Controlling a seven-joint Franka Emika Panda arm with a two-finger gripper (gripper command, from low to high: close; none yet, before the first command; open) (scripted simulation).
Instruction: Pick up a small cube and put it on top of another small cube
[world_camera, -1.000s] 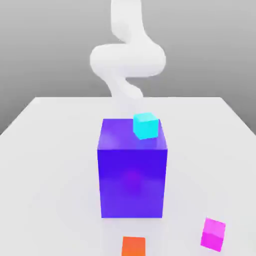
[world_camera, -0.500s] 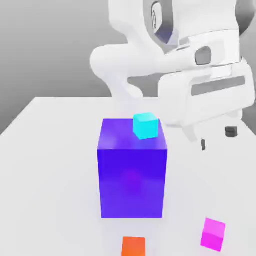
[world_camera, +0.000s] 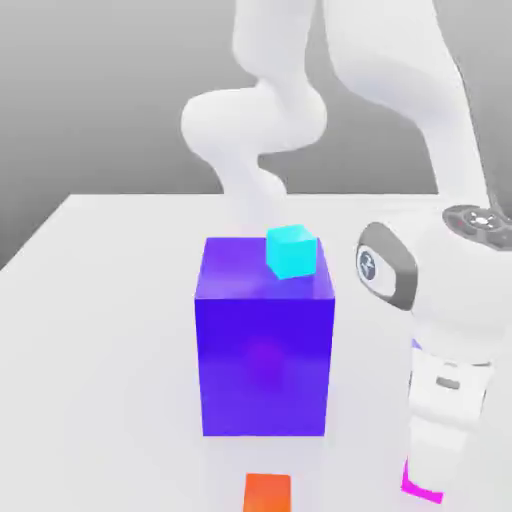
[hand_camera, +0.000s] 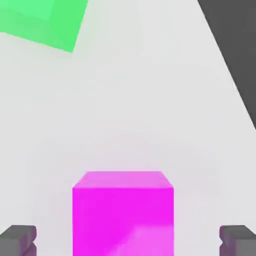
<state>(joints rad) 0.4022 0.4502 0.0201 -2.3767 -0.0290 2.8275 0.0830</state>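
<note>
The small magenta-pink cube (hand_camera: 122, 212) rests on the white table between my two dark fingertips (hand_camera: 17, 240), with a gap on either side of it. My gripper (hand_camera: 127, 241) is open and straddles the cube without touching it. In the exterior view the white hand (world_camera: 432, 470) has come down at the front right and covers most of the magenta cube (world_camera: 420, 491), leaving a sliver at its base. A small orange cube (world_camera: 267, 493) lies at the front edge. A small cyan cube (world_camera: 292, 251) sits on the big blue-purple block (world_camera: 265, 340).
The tall blue-purple block stands mid-table, to the exterior view's left of my hand. A green cube (hand_camera: 42, 20) lies on the table some way from the magenta one. The table's edge (hand_camera: 227, 65) runs beside a dark floor. White arm links (world_camera: 255, 120) rise behind the block.
My hand has swung down from above the block's right side to the table at the front right, now straddling the magenta cube. The cubes have not moved.
</note>
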